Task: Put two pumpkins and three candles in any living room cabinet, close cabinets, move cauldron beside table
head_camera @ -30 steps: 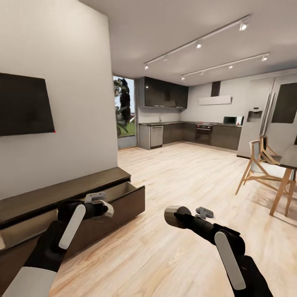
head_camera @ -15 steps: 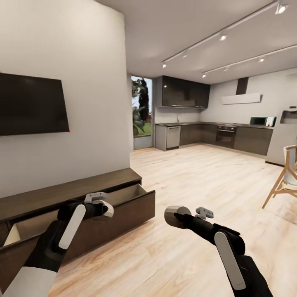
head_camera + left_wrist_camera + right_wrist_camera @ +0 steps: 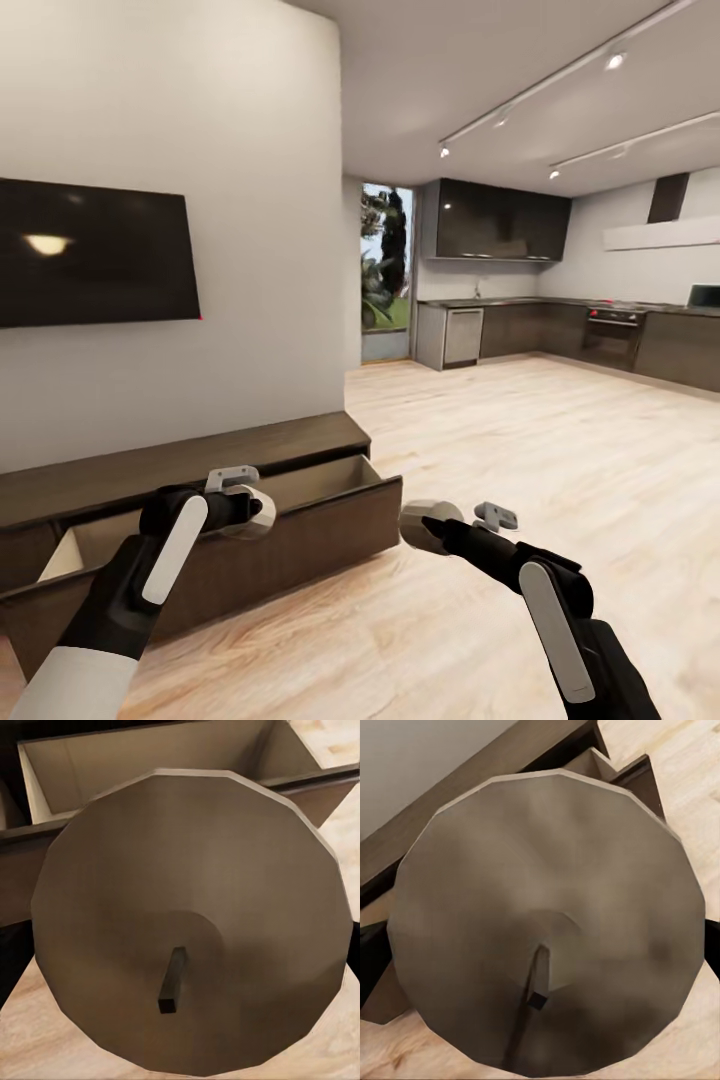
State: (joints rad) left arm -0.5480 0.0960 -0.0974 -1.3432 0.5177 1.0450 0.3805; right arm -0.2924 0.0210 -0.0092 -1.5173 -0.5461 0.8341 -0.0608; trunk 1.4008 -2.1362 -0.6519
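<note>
Ahead of us: a long dark-brown cabinet [image 3: 190,462] under a wall-mounted television [image 3: 95,252], its drawer [image 3: 250,530] pulled open, pale inside. Our left gripper [image 3: 245,505] holds a beige-grey candle [image 3: 258,512] in front of the drawer; our right gripper [image 3: 435,525] holds another candle [image 3: 422,527] above the wood floor [image 3: 520,470]. Beyond: kitchen units [image 3: 560,335].

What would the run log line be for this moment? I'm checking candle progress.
left gripper: holding candle in front of open drawer | right gripper: holding candle | cabinet: drawer open | base: facing cabinet
</note>
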